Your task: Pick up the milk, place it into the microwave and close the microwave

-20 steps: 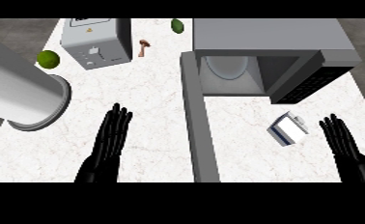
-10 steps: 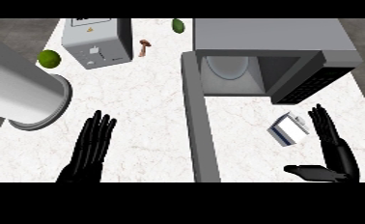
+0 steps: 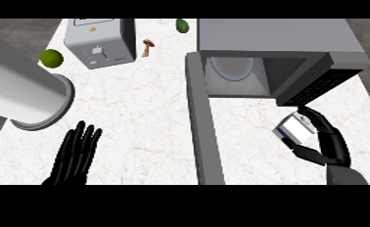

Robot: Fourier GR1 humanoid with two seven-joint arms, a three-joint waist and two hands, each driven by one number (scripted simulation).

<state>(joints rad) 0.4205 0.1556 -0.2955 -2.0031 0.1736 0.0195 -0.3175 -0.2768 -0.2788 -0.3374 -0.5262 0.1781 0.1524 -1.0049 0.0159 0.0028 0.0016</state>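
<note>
Milk [image 3: 295,130]: on counter, right hand [image 3: 327,142] curling round it.
Left hand [image 3: 74,153]: flat, empty.
Microwave [image 3: 278,59]: open.
Left: lift, load, close.

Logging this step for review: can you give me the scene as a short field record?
milk: on counter, front of microwave
right hand: fingers curling round milk
left hand: open, above counter
microwave: open, plate inside
door: swung out toward robot
toaster: far left

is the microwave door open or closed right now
Open. The microwave shows its inside with the round plate, and its door swings out toward the robot.
</note>
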